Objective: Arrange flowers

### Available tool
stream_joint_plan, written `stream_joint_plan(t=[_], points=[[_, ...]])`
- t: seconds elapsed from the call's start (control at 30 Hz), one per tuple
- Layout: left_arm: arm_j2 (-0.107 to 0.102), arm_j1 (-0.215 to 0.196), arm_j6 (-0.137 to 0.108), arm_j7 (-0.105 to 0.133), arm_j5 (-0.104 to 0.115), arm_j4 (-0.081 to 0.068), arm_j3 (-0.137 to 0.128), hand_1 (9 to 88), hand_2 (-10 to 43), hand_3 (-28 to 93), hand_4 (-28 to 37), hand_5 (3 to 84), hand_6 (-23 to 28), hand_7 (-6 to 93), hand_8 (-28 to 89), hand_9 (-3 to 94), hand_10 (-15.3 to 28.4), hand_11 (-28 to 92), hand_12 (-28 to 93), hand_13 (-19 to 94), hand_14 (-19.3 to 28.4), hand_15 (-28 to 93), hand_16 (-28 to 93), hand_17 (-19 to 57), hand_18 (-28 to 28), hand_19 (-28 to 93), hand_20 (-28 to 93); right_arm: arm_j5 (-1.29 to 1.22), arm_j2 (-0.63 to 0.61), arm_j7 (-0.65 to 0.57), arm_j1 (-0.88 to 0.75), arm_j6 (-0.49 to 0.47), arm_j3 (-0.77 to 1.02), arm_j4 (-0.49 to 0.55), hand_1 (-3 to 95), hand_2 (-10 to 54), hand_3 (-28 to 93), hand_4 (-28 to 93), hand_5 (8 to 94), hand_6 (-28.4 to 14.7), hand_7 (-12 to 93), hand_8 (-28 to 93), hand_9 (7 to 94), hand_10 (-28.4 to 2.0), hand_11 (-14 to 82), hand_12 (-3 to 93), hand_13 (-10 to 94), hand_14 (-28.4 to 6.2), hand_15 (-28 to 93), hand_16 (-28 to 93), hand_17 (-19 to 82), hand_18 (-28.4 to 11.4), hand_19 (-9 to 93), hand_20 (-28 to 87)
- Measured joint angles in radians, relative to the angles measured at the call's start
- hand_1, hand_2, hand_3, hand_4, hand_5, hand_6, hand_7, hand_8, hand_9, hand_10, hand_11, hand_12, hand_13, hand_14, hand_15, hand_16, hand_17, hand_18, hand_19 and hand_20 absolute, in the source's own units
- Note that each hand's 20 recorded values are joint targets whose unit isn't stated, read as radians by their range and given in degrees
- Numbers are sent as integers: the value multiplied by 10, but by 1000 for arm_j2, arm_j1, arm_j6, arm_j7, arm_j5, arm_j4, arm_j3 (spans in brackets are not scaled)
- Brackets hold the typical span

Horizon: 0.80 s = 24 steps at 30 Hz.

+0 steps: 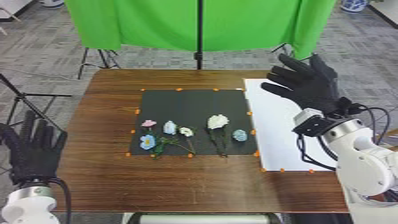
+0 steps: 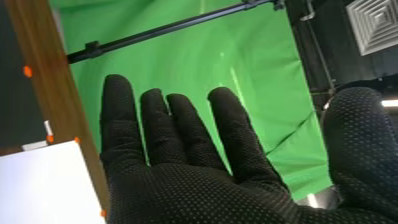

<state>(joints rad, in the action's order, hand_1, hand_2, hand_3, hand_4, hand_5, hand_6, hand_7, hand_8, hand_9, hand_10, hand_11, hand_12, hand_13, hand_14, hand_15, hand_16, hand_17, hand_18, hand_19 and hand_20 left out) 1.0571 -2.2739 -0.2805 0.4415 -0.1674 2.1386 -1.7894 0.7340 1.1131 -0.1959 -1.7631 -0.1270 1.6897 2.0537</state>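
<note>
In the head view my right hand (image 1: 306,82) is over the far right part of the table, above the white sheet, open with fingers spread. The right wrist view has the right hand (image 2: 191,192) with straight fingers and nothing held. My left hand (image 1: 35,152) is at the left beside the table, fingers straight. On the black mat (image 1: 182,107) lie a pink flower (image 1: 148,123), a blue flower (image 1: 147,142), a pale blue flower (image 1: 170,127), a small white flower (image 1: 186,131), a larger white flower (image 1: 218,121) and a light blue flower (image 1: 240,135).
A white sheet (image 1: 277,125) lies right of the mat on the brown table (image 1: 178,185). Orange markers edge mat and sheet. Beyond the table's far edge stand a green backdrop (image 1: 155,25) and a black pole (image 1: 200,35).
</note>
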Motion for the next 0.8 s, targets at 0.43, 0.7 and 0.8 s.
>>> stream_joint_plan(t=[0.43, 0.7, 0.8], points=[[3, 22, 268, -59, -142, -61, -26, 278, -3, 626, -282, 26, -29, 106, -122, -7, 61, -281, 318, 22, 206, -6, -30, 18, 271, 313, 45, -28, 21, 47, -14, -85, 19, -3, 140, -21, 555, -280, 274, 18, 44, -78, 258, -174, -4, 107, 231, -181, 24, 220, 165, -263, 252, 116], [3, 48, 264, -66, -123, -72, -13, 389, -24, 620, -227, 286, -8, 125, -112, 324, 124, 184, 141, 443, 151, 574, -45, 223, 247, 826, -75, -65, 30, 33, -18, -108, 19, -8, 180, 18, 706, -226, 464, -42, 124, -74, 552, -187, 190, 247, 488, -155, 398, 232, 207, -215, 553, 302], [4, 57, 246, -73, -131, -72, -9, 461, 13, 593, -210, 489, 28, 175, -106, 522, 143, 404, 220, 492, 133, 735, -7, 198, 218, 820, 63, -105, 35, 16, -18, -121, 21, -13, 271, 59, 742, -218, 571, -22, 293, -72, 618, -160, 308, 282, 545, -130, 479, 238, 213, -199, 590, 335]])
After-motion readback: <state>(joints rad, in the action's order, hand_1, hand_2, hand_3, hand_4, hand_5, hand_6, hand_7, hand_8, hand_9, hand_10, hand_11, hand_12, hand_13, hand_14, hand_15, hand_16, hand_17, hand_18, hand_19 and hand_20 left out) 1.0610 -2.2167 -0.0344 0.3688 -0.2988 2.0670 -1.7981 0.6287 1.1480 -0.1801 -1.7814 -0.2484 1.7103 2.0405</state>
